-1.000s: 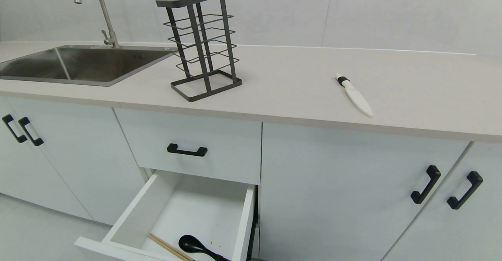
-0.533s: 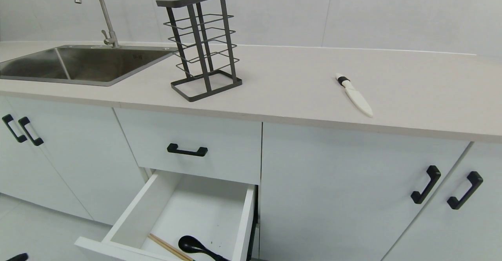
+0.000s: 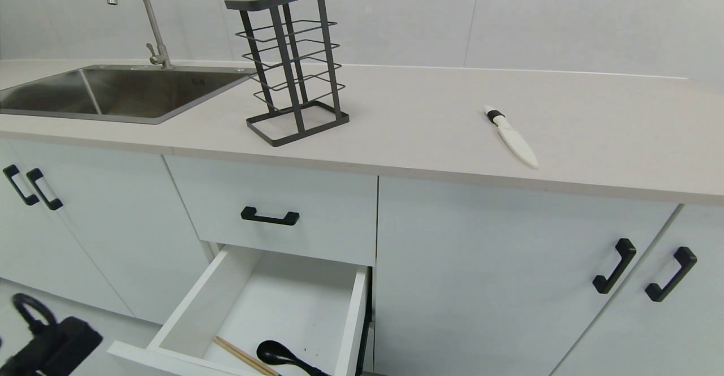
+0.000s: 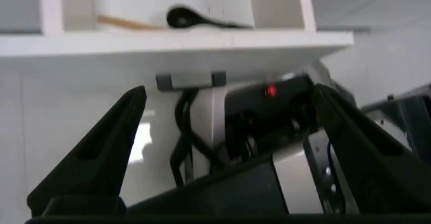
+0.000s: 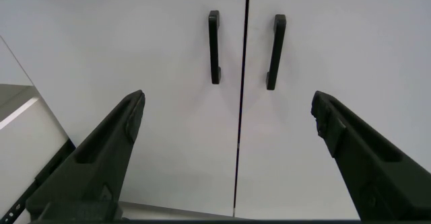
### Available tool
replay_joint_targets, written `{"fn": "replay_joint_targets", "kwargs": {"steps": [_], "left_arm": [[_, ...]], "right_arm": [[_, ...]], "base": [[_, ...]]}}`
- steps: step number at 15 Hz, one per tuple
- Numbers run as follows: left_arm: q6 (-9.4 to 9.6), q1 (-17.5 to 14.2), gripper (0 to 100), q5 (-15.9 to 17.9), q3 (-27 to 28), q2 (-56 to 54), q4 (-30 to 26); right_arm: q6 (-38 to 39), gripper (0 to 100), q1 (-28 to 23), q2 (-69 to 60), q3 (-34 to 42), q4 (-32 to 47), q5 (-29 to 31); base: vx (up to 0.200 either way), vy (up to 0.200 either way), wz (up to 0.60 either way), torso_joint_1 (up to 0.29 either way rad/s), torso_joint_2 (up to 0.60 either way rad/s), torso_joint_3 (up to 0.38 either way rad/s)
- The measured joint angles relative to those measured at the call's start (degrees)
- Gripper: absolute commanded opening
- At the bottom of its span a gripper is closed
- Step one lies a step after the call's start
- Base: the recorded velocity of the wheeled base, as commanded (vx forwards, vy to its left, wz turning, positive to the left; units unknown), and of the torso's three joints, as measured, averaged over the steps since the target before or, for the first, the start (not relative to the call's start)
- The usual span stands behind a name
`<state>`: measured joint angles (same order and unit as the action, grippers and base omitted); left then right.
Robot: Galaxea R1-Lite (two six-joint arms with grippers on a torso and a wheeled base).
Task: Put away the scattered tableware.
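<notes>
Head view: knife (image 3: 511,137) pointed end twd front-right.

The knife (image 3: 511,137) is cream-white with a black band near the handle end. The rack (image 3: 294,65) is dark charcoal all over. The desk (image 3: 424,121) is plain pale beige. The sink (image 3: 113,90) and tap (image 3: 138,14) are silvery steel. The cabinet doors (image 3: 509,280) and drawer (image 3: 353,314) are plain white, with black handles (image 3: 270,216). The spoon (image 3: 283,356) is glossy black, and what seem to be chopsticks (image 3: 243,356) are light wood-coloured. The left hand (image 4: 229,93) and right hand (image 5: 227,97) are matte black.
</notes>
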<state>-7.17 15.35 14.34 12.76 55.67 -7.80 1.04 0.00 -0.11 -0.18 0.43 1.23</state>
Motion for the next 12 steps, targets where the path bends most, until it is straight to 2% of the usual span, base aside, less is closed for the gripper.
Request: {"fn": "replay_joint_targets", "kwargs": {"steps": [4,6,10,12], "left_arm": [[0.20,3.54,100,0.16,-0.34,13.59,1.18],[0.22,4.16,100,0.00,-0.52,18.19,2.88],[0.20,4.05,100,-1.94,-1.00,27.08,12.64],[0.26,4.19,100,-3.32,-1.27,32.15,19.76]], "right_arm": [[0.02,100,0.00,0.00,0.00,0.01,0.02],[0.02,100,0.00,0.01,0.00,0.00,0.00],[0.02,100,0.00,0.01,0.00,0.01,0.02],[0.00,100,0.00,0.01,0.00,0.01,0.00]], "base": [[0.000,0.000,0.00,0.000,0.00,0.000],[0.000,0.000,0.00,0.000,0.00,0.000],[0.000,0.000,0.00,0.000,0.00,0.000],[0.000,0.000,0.00,0.000,0.00,0.000]]}}
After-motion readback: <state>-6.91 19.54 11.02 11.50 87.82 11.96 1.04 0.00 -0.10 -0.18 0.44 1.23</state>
